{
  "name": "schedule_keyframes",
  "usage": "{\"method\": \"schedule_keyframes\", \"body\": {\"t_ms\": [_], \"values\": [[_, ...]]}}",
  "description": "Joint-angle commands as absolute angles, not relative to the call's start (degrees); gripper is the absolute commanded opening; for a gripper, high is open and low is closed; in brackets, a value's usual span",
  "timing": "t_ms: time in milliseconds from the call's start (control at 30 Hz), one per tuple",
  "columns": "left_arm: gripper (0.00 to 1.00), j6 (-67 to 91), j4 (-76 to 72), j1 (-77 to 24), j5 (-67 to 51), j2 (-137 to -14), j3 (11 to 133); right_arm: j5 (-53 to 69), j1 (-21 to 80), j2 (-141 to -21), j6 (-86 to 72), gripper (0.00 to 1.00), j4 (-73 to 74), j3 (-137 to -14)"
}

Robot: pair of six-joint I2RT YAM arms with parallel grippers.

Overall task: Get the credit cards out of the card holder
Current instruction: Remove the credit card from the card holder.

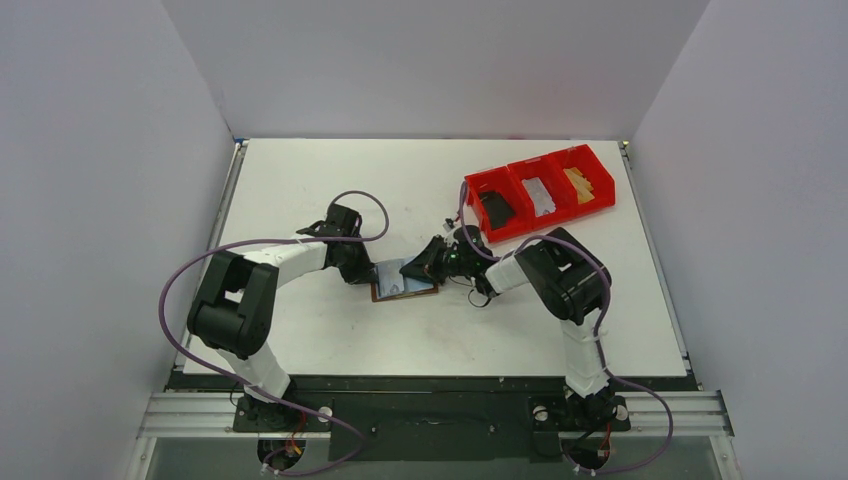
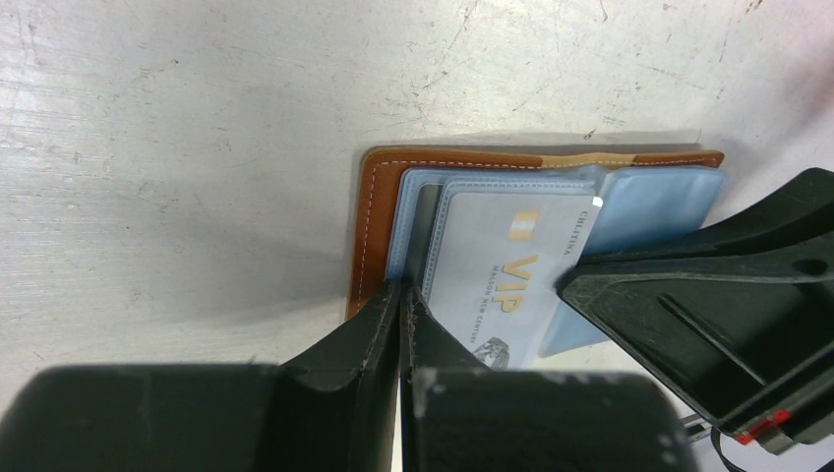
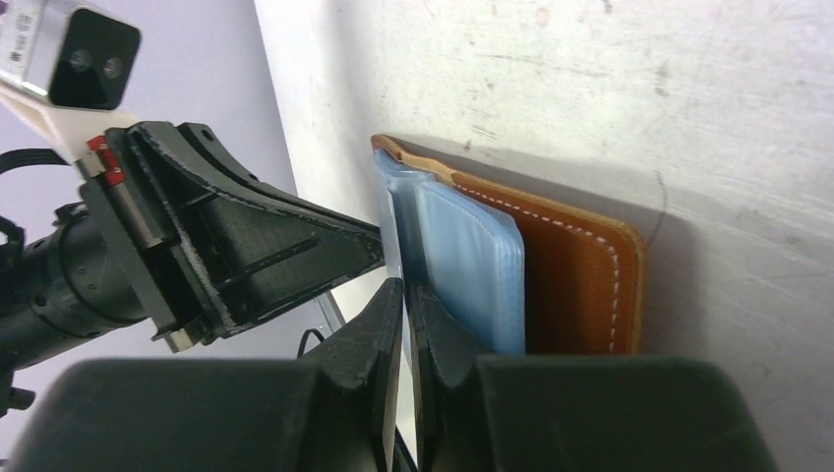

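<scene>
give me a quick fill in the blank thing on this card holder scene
1. The brown card holder lies ___ rather than folded shut.
2. The pale card tucked in it bears the gold letters ___.
3. The red bin has ___ compartments.

Missing words: open; VIP; three

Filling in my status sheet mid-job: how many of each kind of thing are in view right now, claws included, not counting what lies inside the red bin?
card holder: 1
card showing in it: 1
red bin: 1
claws: 2, left claw and right claw
Total: 5
</scene>
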State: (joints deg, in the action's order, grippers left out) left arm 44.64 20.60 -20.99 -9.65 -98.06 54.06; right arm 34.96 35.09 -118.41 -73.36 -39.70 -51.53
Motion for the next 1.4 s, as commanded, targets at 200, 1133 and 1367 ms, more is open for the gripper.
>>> {"method": "schedule_keyframes", "body": {"t_ms": [200, 1133, 1367], "values": [[0.0, 43.3, 23.5, -21.1, -5.4, -102.3, 52.0, 33.4, 35.8, -117.8, -67.3, 0.0, -35.2, -53.4], [0.0, 43.3, 23.0, -20.5, -5.8, -102.8, 51.0, 28.7, 31.4, -111.0, -58.0, 0.0, -24.2, -49.6], [0.0, 43.2, 22.9, -20.5, -6.0, -102.5, 51.3, 28.4, 30.7, -108.9, -56.1, 0.0, -21.7, -49.1]]}}
